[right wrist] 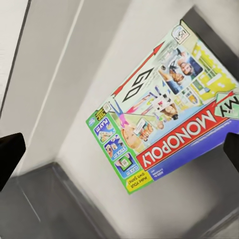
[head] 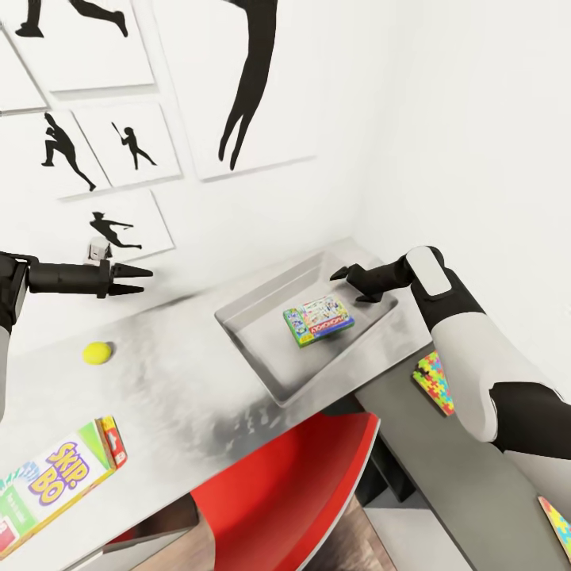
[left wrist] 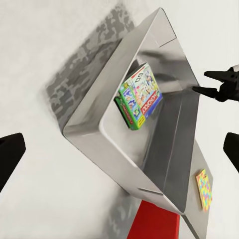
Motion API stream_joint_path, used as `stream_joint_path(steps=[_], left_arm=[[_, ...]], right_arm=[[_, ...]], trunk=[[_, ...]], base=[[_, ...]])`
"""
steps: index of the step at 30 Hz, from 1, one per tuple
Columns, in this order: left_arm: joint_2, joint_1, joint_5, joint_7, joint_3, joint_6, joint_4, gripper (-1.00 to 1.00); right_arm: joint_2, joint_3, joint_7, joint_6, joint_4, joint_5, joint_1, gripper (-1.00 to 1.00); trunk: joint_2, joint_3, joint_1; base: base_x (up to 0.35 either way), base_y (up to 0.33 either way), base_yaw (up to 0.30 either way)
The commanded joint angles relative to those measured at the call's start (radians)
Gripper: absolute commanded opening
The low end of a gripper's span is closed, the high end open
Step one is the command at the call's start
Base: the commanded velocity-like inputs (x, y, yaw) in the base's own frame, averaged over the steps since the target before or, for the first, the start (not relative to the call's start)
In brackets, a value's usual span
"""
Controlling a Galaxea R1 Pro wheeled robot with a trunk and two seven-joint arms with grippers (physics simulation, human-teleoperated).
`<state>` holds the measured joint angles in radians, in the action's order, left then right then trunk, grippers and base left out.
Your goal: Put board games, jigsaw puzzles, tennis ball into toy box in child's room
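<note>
pale green monopoly board game (head: 319, 319): still dropping, tilted, just above the floor of the toy box (head: 262, 316), about the middle, touching no wall; one toy judged nearly stowed. in the right wrist view the box face (right wrist: 164, 127) is read straight down, lid printed side up.

toy box: shallow grey tray at the far right corner of the surface (head: 174, 388), set at an angle, one corner just short of the front edge; judged placed so both arms can reach over its low walls.

right gripper (head: 353, 285): hovers above the tray's far wall, just beside the game, apart from it; jaws spread, holding nothing. forearm runs level out from a bent elbow over the lower side unit, a pose fitting a drop just made or a withdrawal, by judgement only.

tennis ball (head: 97, 352): loose on the surface toward the left back edge, well apart from the tray; not yet stowed.

left gripper (head: 131, 281): held in the air above the back edge of the surface, beyond the ball, pointing toward the tray; jaws spread, empty. arm stretched level from the left side.

skip-bo board game (head: 55, 484): flat at the front left corner of the surface, untouched.

jigsaw puzzle (head: 434, 383): flat on the lower dark side unit, by the tray's corner. a second multicoloured mat (head: 555, 523) lies further along the unit's near end.
</note>
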<state>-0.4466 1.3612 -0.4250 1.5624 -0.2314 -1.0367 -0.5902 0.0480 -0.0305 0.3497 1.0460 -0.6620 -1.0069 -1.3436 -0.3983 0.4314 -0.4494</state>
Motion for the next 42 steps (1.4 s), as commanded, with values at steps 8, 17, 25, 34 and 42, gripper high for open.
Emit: stream_joint_path(steps=[8, 17, 25, 34, 42], left_arm=[[0.0, 0.001, -0.01, 0.008, -0.003, -0.01, 0.0, 1.0], [0.001, 0.001, -0.011, 0.008, -0.003, -0.01, 0.0, 1.0], [0.0, 0.001, -0.01, 0.008, -0.003, -0.01, 0.0, 1.0], [0.0, 0.001, -0.01, 0.008, -0.003, -0.01, 0.0, 1.0], [0.0, 0.001, -0.011, 0.008, -0.003, -0.01, 0.0, 1.0]], right_arm=[[0.001, -0.003, 0.009, 0.001, -0.001, -0.01, 0.0, 1.0], [0.0, -0.003, 0.009, 0.001, -0.001, -0.01, 0.0, 1.0], [0.0, -0.003, 0.009, 0.001, -0.001, -0.01, 0.0, 1.0], [0.0, -0.003, 0.009, 0.001, -0.001, -0.01, 0.0, 1.0], [0.0, -0.003, 0.009, 0.001, -0.001, -0.01, 0.0, 1.0]], trunk=[[-0.002, -0.011, -0.001], [-0.002, -0.026, -0.001], [-0.002, -0.039, -0.001], [-0.002, -0.054, -0.001], [-0.002, -0.066, -0.001]], base=[[0.0, 0.0, 0.0], [-0.028, 0.0, 0.0], [-0.172, 0.0, 0.0], [-0.047, 0.0, 0.0], [-0.058, 0.002, 0.0]])
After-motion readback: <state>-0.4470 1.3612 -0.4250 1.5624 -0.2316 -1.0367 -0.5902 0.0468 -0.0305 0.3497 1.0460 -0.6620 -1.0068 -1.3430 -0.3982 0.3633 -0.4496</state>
